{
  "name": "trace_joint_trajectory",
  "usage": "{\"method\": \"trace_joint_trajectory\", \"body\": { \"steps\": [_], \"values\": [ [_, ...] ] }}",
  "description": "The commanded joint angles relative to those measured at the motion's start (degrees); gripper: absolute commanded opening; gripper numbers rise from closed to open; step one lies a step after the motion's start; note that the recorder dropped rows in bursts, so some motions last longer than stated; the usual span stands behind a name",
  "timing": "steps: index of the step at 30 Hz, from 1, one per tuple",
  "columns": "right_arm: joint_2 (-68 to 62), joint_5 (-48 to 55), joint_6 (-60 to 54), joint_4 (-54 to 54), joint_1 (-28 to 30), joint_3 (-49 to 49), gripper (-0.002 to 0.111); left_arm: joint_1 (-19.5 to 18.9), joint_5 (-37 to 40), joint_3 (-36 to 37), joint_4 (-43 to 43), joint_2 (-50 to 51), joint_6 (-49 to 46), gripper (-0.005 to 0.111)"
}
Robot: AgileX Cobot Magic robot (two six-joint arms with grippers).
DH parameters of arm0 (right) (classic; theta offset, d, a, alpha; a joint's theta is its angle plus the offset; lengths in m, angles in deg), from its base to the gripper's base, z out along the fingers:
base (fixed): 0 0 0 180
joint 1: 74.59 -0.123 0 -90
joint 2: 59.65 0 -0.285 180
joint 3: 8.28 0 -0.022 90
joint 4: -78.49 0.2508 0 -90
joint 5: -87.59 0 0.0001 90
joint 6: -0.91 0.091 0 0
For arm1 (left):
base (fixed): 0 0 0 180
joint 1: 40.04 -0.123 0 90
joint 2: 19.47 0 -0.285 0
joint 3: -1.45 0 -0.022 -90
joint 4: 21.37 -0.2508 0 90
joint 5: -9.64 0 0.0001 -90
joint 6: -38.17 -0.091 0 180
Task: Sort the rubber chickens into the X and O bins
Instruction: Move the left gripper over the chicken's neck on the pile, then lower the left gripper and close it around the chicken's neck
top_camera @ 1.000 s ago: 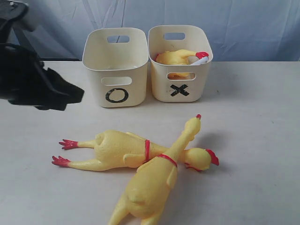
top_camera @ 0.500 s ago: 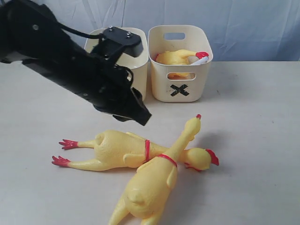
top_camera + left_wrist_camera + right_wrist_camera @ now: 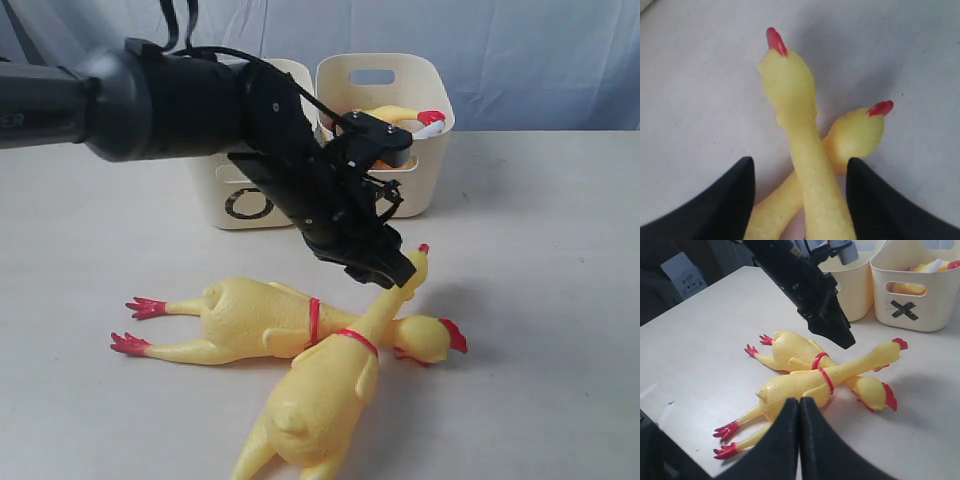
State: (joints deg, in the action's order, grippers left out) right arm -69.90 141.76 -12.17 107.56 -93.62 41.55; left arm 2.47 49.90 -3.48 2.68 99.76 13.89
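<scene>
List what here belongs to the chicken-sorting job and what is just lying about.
Belongs to the job:
- long chicken on top
- long chicken beneath it
- short chicken, already in the X bin
- O bin
- left gripper, open above the top chicken's neck

Just lying about:
- blue backdrop cloth
- small white box in the background

Black X (image 3: 904,310) is showing on the front wall of one cream bin (image 3: 935,315). Black O (image 3: 243,204), partly hidden, is showing on the neighbouring bin (image 3: 208,190). Print on the background box (image 3: 684,271) is coming out too small to read.
</scene>
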Motion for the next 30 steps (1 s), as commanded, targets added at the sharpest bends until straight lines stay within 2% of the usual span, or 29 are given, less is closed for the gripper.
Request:
{"method": "trace_joint_trajectory", "body": {
  "steps": [1, 10, 14, 19, 24, 30],
  "values": [
    [0.3, -0.5, -0.4, -0.1, -0.5, 0.3, -0.001, 0.5, 1.8, -2.9, 0.3, 3.5, 0.2, 0.053],
    [0.3, -1.1, -0.2, 1.0, -0.5, 1.3, -0.001, 2.7, 4.8, -7.2, 0.1, 7.5, 0.2, 0.053],
    [0.3, -1.0, -0.3, 1.0, -0.5, 1.3, -0.001, 3.3, 4.8, -8.0, -3.9, 8.5, 0.3, 0.053],
    [0.3, -0.9, -0.3, 1.0, -0.5, 1.3, -0.001, 3.3, 3.4, -8.5, -13.5, 8.5, 10.0, 0.053],
    [0.3, -0.9, -0.3, 1.0, -0.5, 1.3, -0.001, 3.3, 3.3, -8.8, -9.9, 8.5, 10.2, 0.053],
    [0.3, -1.0, -0.4, 1.0, -0.5, 1.3, -0.001, 3.3, 3.7, -8.8, -9.4, 8.5, 10.2, 0.053]
  ]
}}
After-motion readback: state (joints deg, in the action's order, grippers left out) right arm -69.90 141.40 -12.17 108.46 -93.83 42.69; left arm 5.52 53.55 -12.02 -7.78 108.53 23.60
